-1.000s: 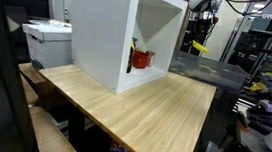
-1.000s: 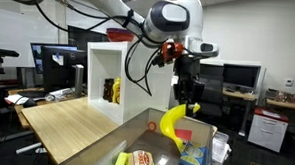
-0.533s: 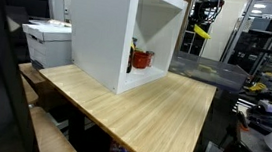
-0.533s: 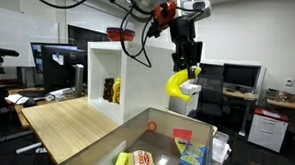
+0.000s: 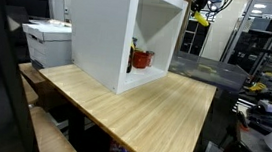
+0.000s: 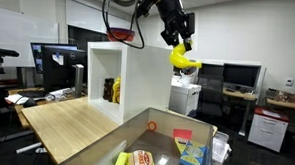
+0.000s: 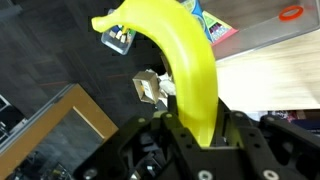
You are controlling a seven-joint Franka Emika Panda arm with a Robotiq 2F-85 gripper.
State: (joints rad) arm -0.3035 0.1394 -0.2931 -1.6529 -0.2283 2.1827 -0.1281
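While half-closed, hand (image 7: 196, 128) around banana (image 7: 178, 58)

A banana (image 6: 184, 62) hung below the gripper (image 6: 179, 42), clamped between its jaws. Well beneath lay a bin (image 6: 155, 133). Off to one side and lower, a cabinet (image 6: 105, 61) stood on a table (image 6: 66, 119), a bowl (image 6: 120, 34) atop it.

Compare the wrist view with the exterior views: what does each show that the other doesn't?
Wrist view only: a close look at the grip, with the gripper clamped on one end of the banana, a finger on either side.
Exterior views only: the white open-front cabinet and the red bowl on top of it.
Both: the yellow banana held in the gripper, high above the table.
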